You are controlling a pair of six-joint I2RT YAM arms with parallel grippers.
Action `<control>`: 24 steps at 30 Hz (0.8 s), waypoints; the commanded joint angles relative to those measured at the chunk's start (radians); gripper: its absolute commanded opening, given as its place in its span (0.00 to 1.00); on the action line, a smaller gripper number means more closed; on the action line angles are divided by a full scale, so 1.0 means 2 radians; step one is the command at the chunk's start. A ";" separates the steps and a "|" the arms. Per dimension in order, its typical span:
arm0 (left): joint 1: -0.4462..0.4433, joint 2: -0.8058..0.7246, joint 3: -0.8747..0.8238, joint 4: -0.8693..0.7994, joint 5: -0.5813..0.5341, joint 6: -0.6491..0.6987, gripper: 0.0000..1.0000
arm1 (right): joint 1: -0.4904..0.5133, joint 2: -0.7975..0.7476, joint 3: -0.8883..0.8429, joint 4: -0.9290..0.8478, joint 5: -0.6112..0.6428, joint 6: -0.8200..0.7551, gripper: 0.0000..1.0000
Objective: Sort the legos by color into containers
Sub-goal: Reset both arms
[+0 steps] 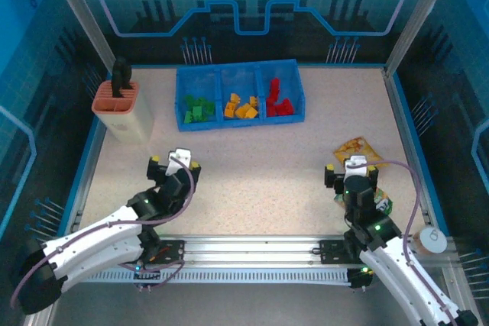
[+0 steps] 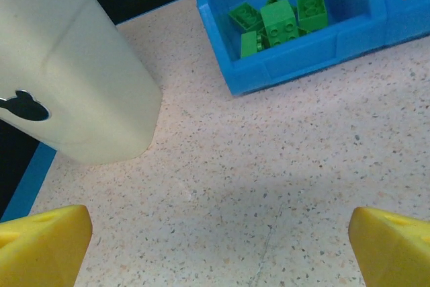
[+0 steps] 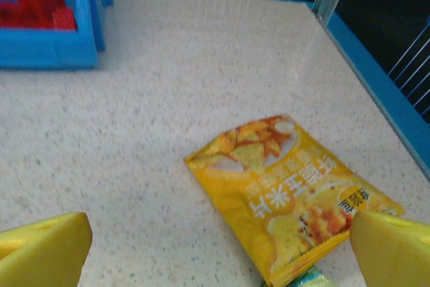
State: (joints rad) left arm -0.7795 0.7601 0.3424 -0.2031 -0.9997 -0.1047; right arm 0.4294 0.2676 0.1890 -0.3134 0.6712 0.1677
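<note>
Speckled table (image 1: 267,188), legos (image 1: 241,106) sorted by color in blue tray (image 1: 238,122); left gripper (image 2: 218,247) and right gripper (image 3: 218,250) both spread wide.

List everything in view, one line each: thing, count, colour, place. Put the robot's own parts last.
Tray: one, blue, three compartments, far centre of the table.
Green legos: about five, left compartment.
Orange-yellow legos: several, middle compartment.
Red legos: several, right compartment.
Holder: one, beige with orange rim, far left, a black object standing in it.
Snack bag: one, yellow, lying flat on the right side of the table.
Table: one, speckled beige, blue edge.
Left arm: white, near left; jaws open, empty.
Right arm: white and black, near right; jaws open, empty.
</note>
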 commanded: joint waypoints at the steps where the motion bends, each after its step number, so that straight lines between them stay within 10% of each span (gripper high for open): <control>1: 0.011 0.019 -0.038 0.086 -0.011 0.021 0.99 | 0.008 0.016 0.000 0.033 0.007 -0.006 1.00; 13: 0.032 0.000 -0.043 0.088 -0.013 0.008 0.99 | 0.000 0.141 0.022 0.082 0.070 0.023 1.00; 24: 0.066 -0.097 -0.079 0.108 -0.001 0.005 0.99 | -0.009 0.086 -0.029 0.186 0.096 -0.010 1.00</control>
State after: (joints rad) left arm -0.6575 0.5869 0.2008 -0.0158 -0.9985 -0.0975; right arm 0.4240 0.4778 0.1669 -0.0433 0.8162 0.1699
